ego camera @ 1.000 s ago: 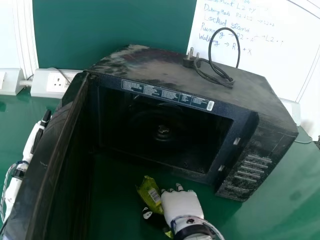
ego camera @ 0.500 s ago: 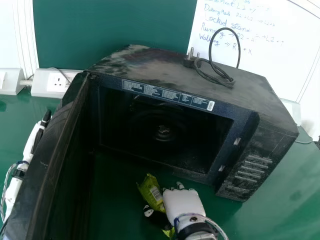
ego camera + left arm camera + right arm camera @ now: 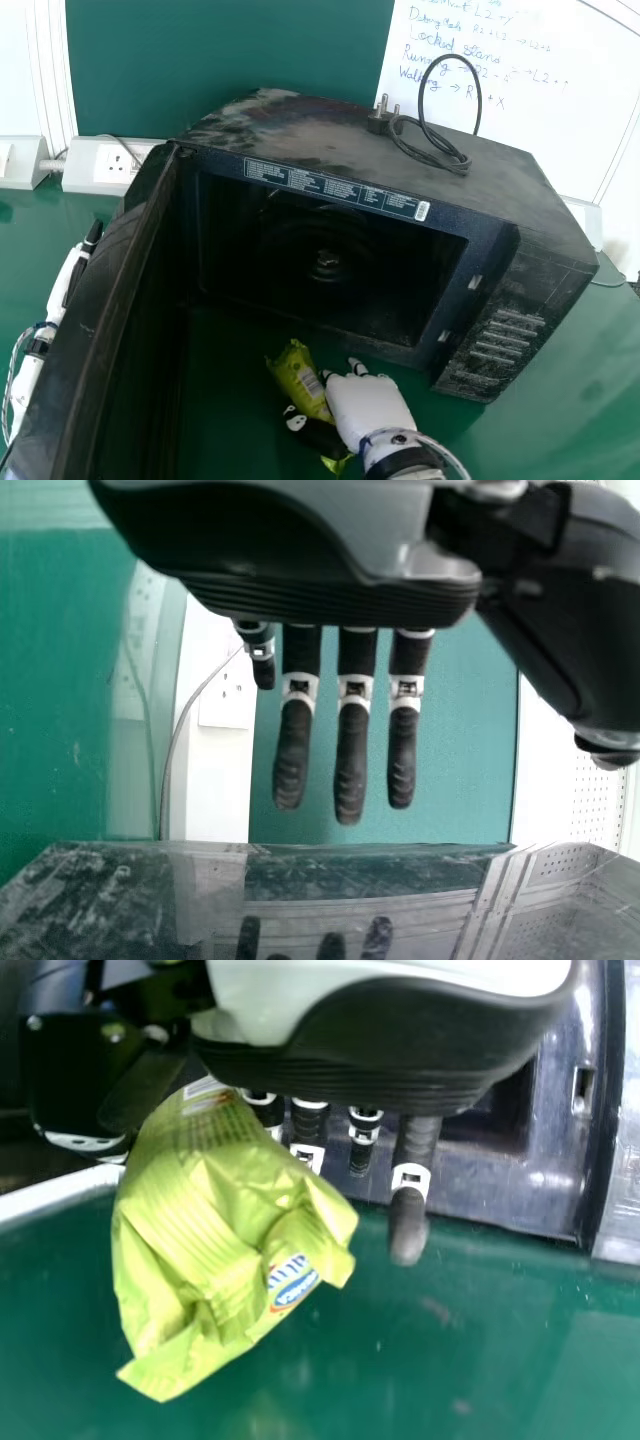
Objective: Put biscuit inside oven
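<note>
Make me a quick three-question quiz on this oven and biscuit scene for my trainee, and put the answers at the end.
1. True or false: the oven door stands open.
2. Multiple choice: how is the biscuit packet being held? A: in the robot's left hand. B: in its right hand. C: between both hands.
3. Fill in the blank: the black power plug rests on the ____ of the oven.

Key: 1, true; 2, B, the right hand; 3, top.
</note>
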You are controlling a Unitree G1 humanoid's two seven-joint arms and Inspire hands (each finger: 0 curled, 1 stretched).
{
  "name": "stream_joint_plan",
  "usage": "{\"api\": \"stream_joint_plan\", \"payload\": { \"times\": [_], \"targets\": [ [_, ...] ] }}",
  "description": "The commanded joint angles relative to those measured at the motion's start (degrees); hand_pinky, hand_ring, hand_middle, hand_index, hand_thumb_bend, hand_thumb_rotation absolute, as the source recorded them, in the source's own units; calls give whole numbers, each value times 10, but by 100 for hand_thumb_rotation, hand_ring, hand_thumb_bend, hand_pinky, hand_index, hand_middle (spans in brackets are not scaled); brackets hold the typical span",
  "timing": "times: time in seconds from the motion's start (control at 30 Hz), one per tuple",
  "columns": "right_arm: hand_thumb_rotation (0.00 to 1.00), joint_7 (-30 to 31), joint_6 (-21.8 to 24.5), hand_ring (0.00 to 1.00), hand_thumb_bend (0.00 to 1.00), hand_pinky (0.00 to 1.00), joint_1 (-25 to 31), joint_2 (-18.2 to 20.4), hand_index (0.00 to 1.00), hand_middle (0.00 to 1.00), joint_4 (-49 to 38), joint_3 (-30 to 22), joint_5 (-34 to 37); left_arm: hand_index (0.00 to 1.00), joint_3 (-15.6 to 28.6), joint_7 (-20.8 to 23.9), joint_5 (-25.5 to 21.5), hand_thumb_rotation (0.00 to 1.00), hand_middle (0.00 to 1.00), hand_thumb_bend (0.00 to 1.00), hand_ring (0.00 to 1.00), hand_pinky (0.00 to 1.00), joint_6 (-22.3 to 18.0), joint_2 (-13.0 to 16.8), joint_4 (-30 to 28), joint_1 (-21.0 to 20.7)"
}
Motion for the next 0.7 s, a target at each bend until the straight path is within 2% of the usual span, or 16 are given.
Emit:
{"api": "stream_joint_plan", "payload": {
  "times": [0.0, 0.33, 0.4, 0.5, 0.67],
  "targets": [
    [0, -1, 0, 15, 53, 7, -16, 1, 49, 47, -14, -10, 10, 49, -3, -2, 1, 7, 40, 52, 31, 26, -6, -1, 1, 4],
    [0, 20, 15, 17, 53, 9, -95, 15, 48, 47, -2, -30, 2, 49, -5, 2, 3, 7, 40, 52, 31, 26, -6, -2, 0, 4],
    [0, 27, 19, 16, 52, 8, -115, 18, 49, 41, 3, -32, 0, 49, -4, 0, 1, 7, 40, 52, 30, 26, -7, -2, 3, 3],
    [0, 21, 22, 16, 52, 8, -143, 19, 48, 46, 17, -34, 5, 49, -4, 0, 2, 7, 39, 52, 31, 26, -8, -2, 5, 3],
    [0, -4, 24, 16, 52, 8, -176, 15, 49, 47, 51, -34, 20, 49, -6, 1, 4, 7, 40, 52, 31, 26, -10, -1, 1, 6]
  ]
}}
